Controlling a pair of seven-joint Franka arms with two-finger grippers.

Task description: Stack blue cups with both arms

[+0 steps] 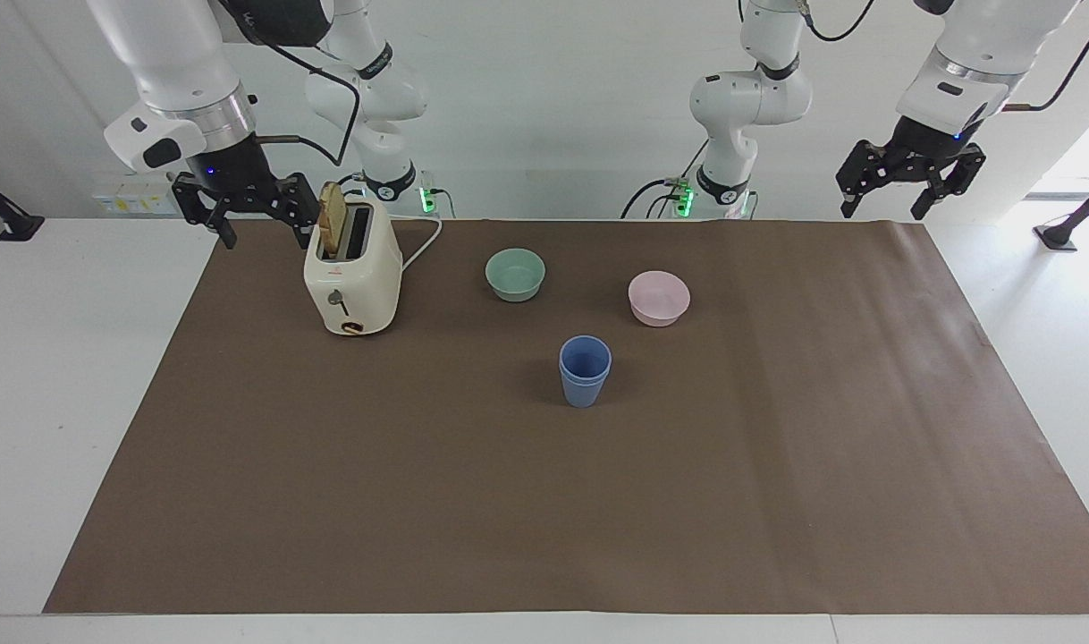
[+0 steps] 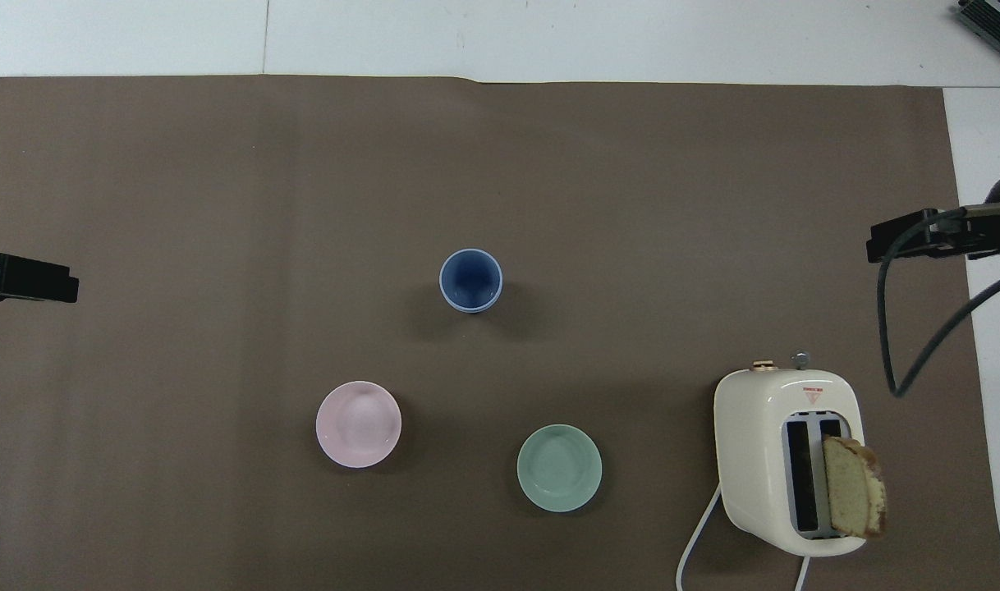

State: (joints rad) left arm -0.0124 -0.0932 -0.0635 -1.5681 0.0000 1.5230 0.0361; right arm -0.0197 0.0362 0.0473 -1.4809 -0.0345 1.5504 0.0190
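Blue cups (image 1: 585,371) stand nested, one inside the other, upright on the brown paper (image 1: 509,501) covering the surface, roughly mid-surface; the doubled rim shows in the overhead view (image 2: 470,281). Nothing touches the stack. Pale pink bowl (image 1: 659,298) and mint-green bowl (image 1: 515,274) sit nearer to the robots than the cups, well apart from each other, the pink one toward the left arm's end, the green one toward the right arm's end. Cream toaster (image 1: 352,277) stands upright toward the right arm's end, beside the green bowl but apart from it; a slice of bread (image 1: 333,218) sticks up out of one slot, and a white cord (image 1: 424,243) runs off toward the robots. Right gripper (image 1: 245,213) hangs in the air over the edge of the brown paper just beside the toaster, jaws wide, holding nothing; in the overhead view only its tip (image 2: 919,234) shows at the frame edge. Left gripper (image 1: 909,181) hangs raised over the side of the paper at the left arm's end, jaws wide and empty; its tip (image 2: 24,277) enters the overhead view at the edge. Both grippers are well apart from the cups.
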